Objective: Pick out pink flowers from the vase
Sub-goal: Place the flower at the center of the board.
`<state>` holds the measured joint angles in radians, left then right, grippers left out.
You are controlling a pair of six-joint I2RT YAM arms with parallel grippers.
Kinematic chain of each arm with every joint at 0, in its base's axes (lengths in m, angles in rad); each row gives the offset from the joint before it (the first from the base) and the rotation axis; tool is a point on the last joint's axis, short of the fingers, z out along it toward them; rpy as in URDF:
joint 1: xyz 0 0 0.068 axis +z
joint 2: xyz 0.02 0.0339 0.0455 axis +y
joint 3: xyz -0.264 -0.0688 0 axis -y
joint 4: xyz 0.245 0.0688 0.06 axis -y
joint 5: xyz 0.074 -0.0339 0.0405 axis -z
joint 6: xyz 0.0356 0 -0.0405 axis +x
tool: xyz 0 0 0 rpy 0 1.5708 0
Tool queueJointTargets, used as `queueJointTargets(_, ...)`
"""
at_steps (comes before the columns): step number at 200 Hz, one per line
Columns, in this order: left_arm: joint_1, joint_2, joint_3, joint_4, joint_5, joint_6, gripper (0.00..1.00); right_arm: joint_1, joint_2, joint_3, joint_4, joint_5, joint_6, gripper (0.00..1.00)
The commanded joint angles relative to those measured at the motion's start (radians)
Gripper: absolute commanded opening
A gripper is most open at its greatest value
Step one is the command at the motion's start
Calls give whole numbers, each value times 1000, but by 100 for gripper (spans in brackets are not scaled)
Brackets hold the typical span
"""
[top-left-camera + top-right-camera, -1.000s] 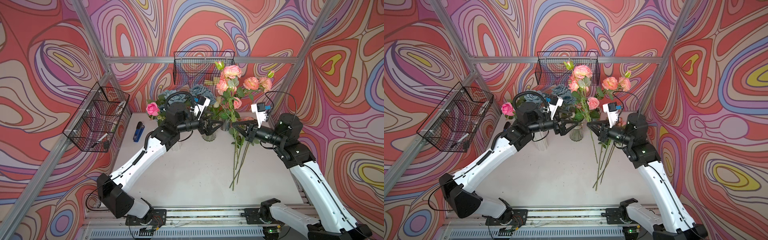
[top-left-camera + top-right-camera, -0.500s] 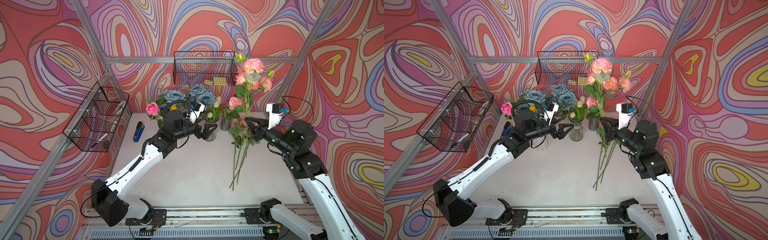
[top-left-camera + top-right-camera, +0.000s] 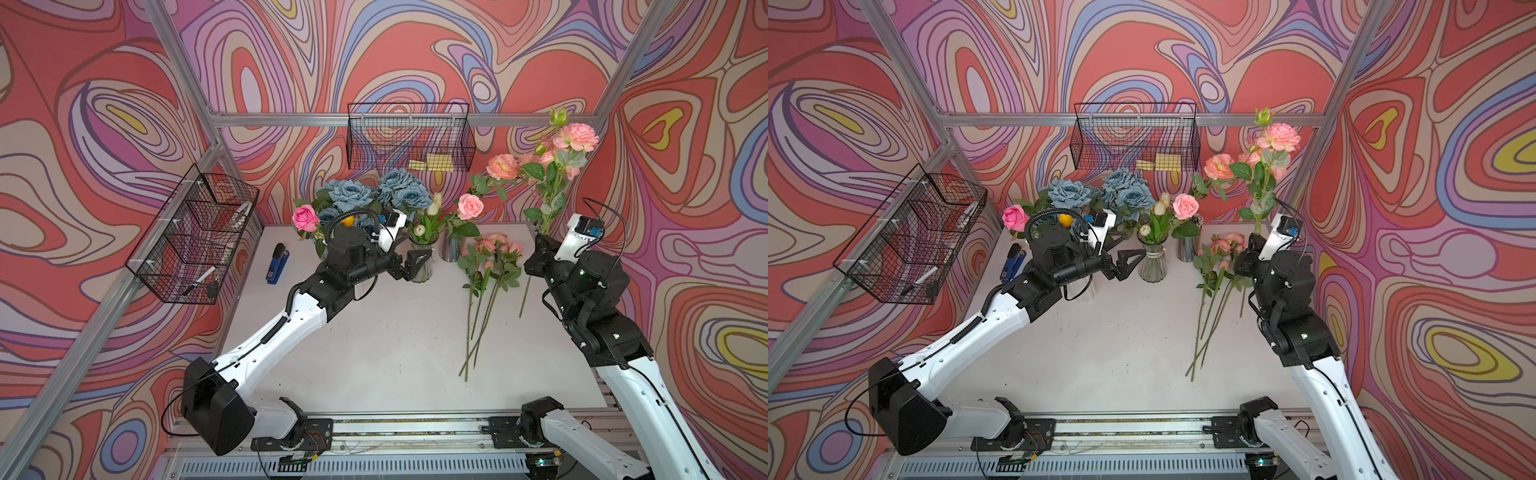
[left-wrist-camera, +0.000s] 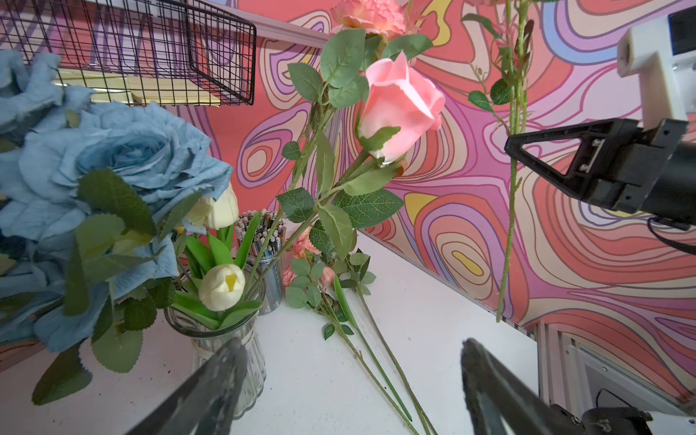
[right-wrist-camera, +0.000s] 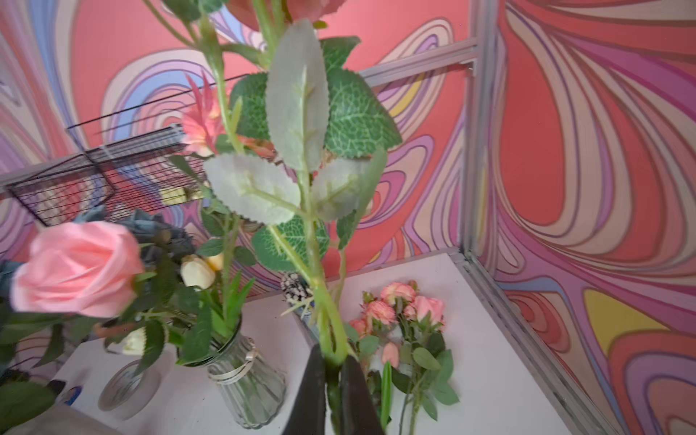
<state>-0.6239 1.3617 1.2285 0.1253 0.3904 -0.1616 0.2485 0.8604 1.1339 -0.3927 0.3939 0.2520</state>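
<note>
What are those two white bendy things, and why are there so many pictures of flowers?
They are two robot arms, each ending in a pincer. Two pictures look down from above at the whole white table; two come from small cameras on the arms' wrists. The right pincer is shut on the stem of a tall pink flower, holding it in the air. The left pincer is open, holding nothing, near the glass vase. More pink flowers lie on the table. A pink rose still stands in the vase.
</note>
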Motion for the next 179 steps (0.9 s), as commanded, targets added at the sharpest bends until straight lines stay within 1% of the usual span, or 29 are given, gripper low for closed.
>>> queueJointTargets(1, -25, -12, -13, 49, -57, 57, 89, 3, -9, -22, -20, 189, 28, 0)
queueJointTargets(17, -44, -5, -24, 65, -97, 78, 89, 1, 2, -20, -37, 227, 38, 0)
queueJointTargets(32, -62, 4, -35, 89, -132, 93, 89, 1, 25, -14, -62, 237, 49, 0)
queueJointTargets(81, -136, 37, -60, 148, -282, 172, 89, -8, 135, -5, -127, 235, 72, 0)
queueJointTargets(112, -158, 36, -85, 176, -349, 192, 89, -43, 162, -35, -126, 185, 110, 0)
queueJointTargets(148, -163, 21, -127, 216, -415, 180, 89, -134, 194, -73, -128, 79, 150, 0)
queueJointTargets(165, -162, 17, -140, 236, -438, 182, 89, -180, 246, -76, -156, 19, 169, 0)
queueJointTargets(179, -163, 20, -141, 243, -444, 189, 89, -195, 282, -82, -165, -17, 188, 0)
